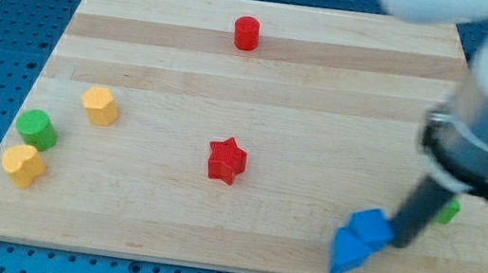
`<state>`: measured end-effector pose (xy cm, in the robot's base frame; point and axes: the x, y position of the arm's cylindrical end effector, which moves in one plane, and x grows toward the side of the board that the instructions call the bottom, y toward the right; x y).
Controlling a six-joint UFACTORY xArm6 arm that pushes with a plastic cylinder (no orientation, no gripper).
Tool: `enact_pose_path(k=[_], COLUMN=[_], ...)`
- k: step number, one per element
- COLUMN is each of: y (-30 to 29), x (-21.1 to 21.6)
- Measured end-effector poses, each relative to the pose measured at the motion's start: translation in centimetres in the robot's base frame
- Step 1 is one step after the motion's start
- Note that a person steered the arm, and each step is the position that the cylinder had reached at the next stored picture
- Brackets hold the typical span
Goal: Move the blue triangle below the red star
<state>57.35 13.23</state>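
The red star [226, 160] lies near the middle of the wooden board [261, 82]. The blue triangle [347, 253] lies near the board's bottom edge at the view's lower right, touching a second blue block [371, 227] just above and to its right. My tip [400, 245] is at the right side of that second blue block, touching or nearly touching it, and up and to the right of the triangle. The triangle is well to the right of and below the star.
A red cylinder [246, 33] stands near the top edge. At the left are a yellow hexagonal block [100, 106], a green cylinder [36, 128] and a yellow heart-like block [23, 165]. A green block [449, 212] shows partly behind the rod at the right.
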Motion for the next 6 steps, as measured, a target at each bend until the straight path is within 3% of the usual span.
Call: enact_pose_path(k=[1, 2, 6], y=[0.7, 8.7, 5.8], x=[0.3, 4.5, 4.5])
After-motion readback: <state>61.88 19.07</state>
